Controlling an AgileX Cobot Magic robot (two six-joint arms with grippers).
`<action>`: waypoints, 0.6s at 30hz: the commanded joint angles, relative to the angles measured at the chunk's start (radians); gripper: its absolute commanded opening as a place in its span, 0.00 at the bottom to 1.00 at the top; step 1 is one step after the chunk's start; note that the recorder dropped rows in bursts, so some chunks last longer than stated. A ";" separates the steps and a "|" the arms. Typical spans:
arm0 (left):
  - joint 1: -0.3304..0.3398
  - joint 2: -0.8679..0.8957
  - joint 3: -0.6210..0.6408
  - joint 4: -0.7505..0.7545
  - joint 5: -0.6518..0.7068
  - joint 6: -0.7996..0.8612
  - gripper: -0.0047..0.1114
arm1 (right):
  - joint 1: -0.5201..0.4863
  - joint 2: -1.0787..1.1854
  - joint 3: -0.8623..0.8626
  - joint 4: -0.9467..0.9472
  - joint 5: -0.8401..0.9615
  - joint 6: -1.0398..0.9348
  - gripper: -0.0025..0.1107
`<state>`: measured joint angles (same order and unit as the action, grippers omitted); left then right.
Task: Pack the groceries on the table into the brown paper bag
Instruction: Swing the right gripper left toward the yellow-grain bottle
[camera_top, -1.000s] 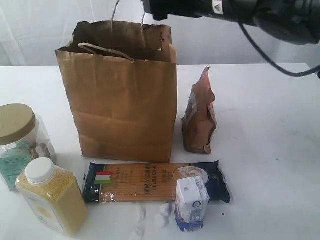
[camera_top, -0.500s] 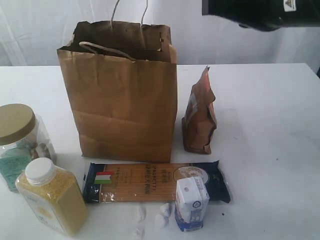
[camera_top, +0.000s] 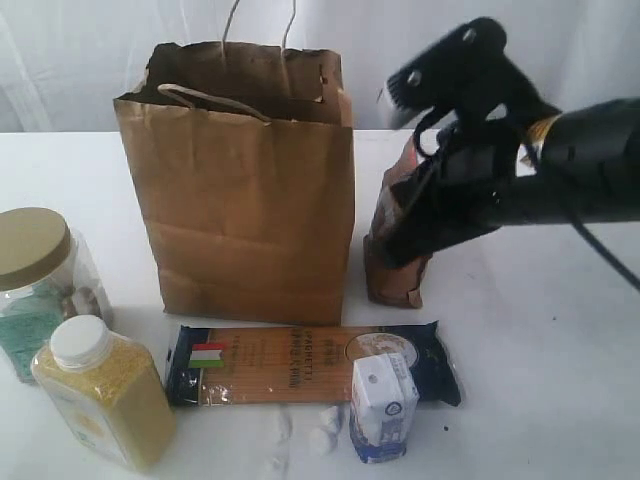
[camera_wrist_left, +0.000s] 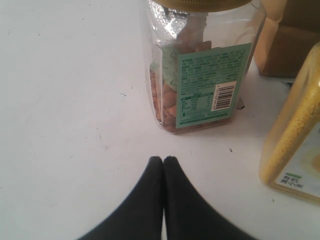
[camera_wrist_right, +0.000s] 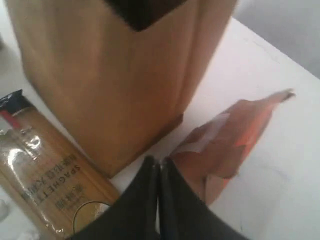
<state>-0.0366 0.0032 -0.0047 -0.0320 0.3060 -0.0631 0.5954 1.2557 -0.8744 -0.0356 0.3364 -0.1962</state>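
My right gripper (camera_wrist_right: 159, 175) is pinched fully closed on nothing, close by the brown pouch (camera_wrist_right: 225, 135) standing beside the brown paper bag (camera_wrist_right: 110, 75); pushing in like this, I'd probably topple the pouch instead of gripping it

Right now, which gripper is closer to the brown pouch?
Right. The right gripper hangs close beside the brown pouch; the left gripper is by the gold-lidded jar, beyond the paper bag.
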 joint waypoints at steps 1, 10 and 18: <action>-0.009 -0.003 0.005 -0.005 0.000 0.001 0.04 | 0.077 -0.009 0.107 0.042 -0.241 -0.141 0.02; -0.009 -0.003 0.005 -0.005 0.000 0.001 0.04 | 0.252 -0.007 0.274 -0.174 -0.818 -0.057 0.02; -0.009 -0.003 0.005 -0.005 0.000 0.001 0.04 | 0.352 0.147 0.288 -0.493 -0.996 0.566 0.02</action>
<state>-0.0366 0.0032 -0.0047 -0.0320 0.3060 -0.0631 0.9312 1.3309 -0.6009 -0.4613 -0.5850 0.2268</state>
